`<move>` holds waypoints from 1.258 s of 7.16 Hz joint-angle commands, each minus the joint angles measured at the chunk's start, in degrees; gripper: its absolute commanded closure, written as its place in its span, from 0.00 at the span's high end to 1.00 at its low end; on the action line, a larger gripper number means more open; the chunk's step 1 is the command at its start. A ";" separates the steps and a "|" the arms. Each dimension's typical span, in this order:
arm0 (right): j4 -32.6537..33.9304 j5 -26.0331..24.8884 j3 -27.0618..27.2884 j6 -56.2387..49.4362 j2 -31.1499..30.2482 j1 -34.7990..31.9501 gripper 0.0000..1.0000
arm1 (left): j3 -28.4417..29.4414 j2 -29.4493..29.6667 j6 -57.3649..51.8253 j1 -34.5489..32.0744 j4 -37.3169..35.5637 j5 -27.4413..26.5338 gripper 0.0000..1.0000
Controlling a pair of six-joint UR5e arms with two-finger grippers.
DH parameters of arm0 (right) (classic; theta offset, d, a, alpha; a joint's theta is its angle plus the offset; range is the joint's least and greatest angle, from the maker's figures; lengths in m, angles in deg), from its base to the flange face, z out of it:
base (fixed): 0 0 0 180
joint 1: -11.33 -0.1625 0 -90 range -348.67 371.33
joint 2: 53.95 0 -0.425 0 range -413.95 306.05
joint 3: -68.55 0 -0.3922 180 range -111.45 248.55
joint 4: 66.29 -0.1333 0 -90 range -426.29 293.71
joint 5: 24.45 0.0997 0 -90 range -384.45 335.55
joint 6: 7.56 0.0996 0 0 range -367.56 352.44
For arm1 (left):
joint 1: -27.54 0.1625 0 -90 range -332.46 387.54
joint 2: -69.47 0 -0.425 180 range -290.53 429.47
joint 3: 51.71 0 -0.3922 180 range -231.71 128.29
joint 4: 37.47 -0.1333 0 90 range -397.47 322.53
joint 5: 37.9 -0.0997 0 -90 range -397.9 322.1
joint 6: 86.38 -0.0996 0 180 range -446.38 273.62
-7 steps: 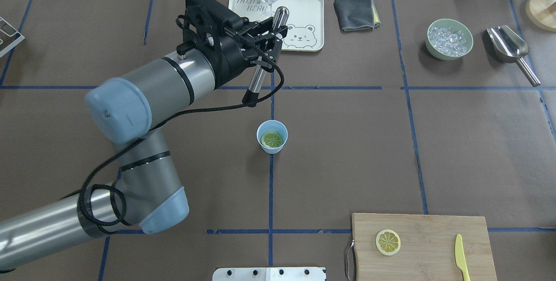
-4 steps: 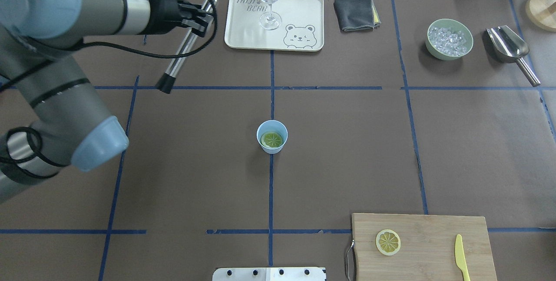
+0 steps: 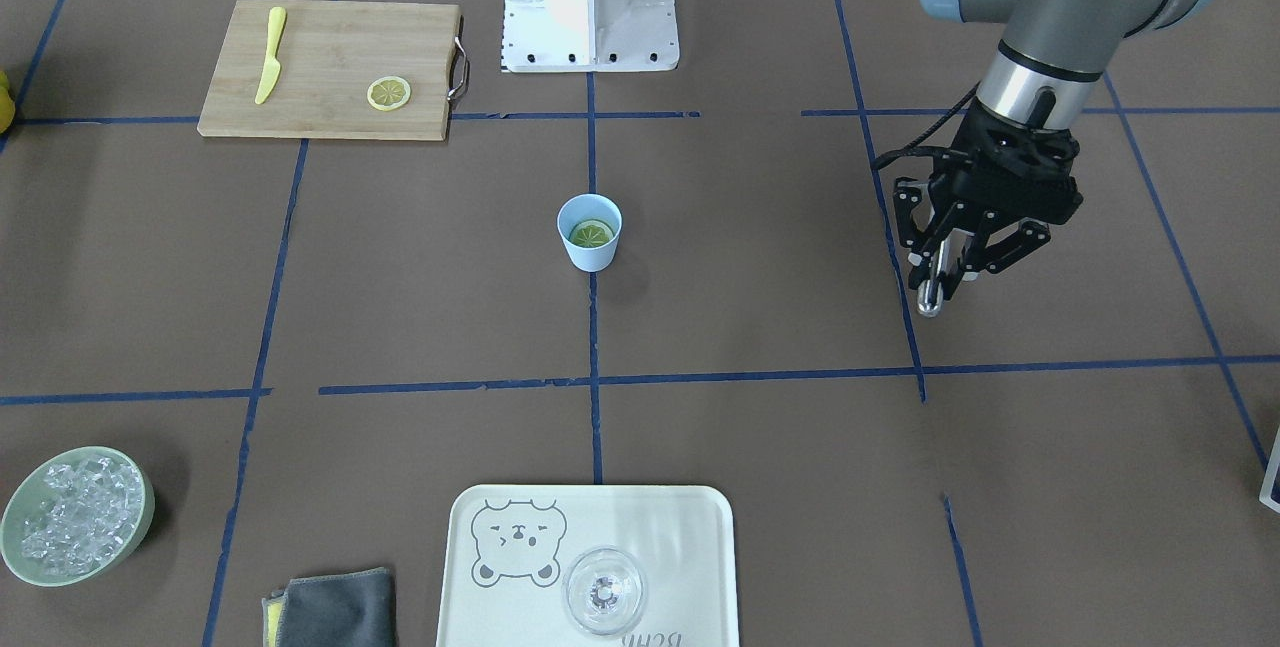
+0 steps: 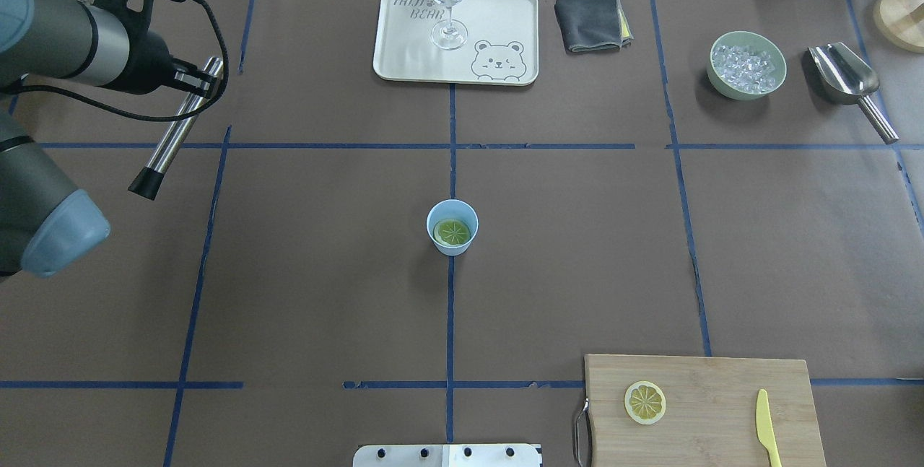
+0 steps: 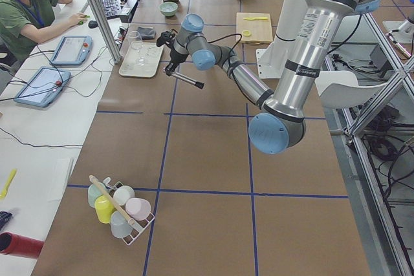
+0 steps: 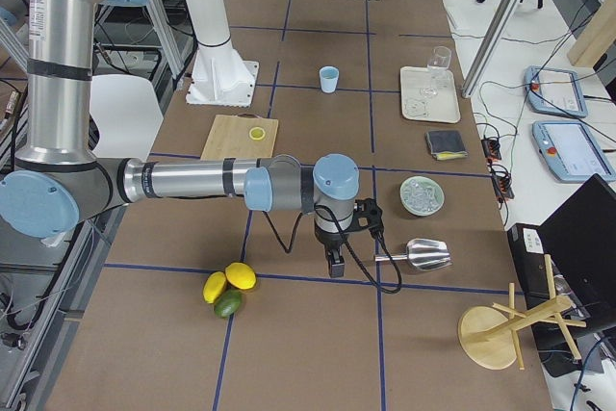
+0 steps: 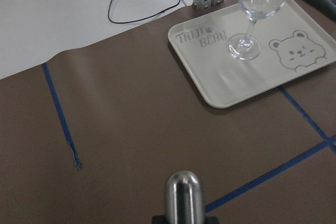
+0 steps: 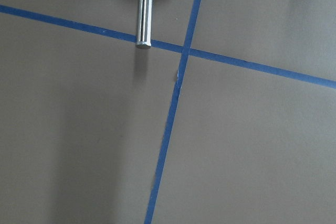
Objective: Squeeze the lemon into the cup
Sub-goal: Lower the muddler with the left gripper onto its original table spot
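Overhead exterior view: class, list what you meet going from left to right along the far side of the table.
rod → tray → cloth → bowl → scoop. The glass and the wooden disc overlap others, so they are left out.

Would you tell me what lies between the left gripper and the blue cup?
Nothing: in the overhead view only bare brown table with blue tape lines separates the left gripper, holding a metal rod, from the cup.
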 commanded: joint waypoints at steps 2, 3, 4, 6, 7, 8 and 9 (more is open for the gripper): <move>0.00 0.00 0.01 -0.09 -0.07 0.00 1.00 | 5.64 -3.82 14.74 0.38 0.44 0.24 0.00; 0.00 0.00 0.10 -0.09 -0.07 0.00 1.00 | 8.45 -4.61 15.63 0.56 1.22 0.06 0.00; -0.09 0.00 0.10 -0.09 0.01 0.00 1.00 | 11.69 -6.19 15.29 0.56 4.97 -0.11 0.00; -1.23 0.00 -0.16 0.08 -0.07 0.00 1.00 | 15.75 -10.33 15.03 0.65 16.84 -0.20 0.00; -1.23 0.00 -0.25 0.00 -0.07 0.00 1.00 | 16.21 -10.25 15.46 0.82 16.96 -0.20 0.00; -1.23 0.00 -0.25 -0.01 -0.07 0.00 1.00 | 16.30 -10.07 15.55 1.26 16.96 -0.20 0.00; -1.23 0.00 -0.25 -0.01 -0.16 0.00 1.00 | 16.73 -9.98 15.55 2.22 16.96 -0.20 0.00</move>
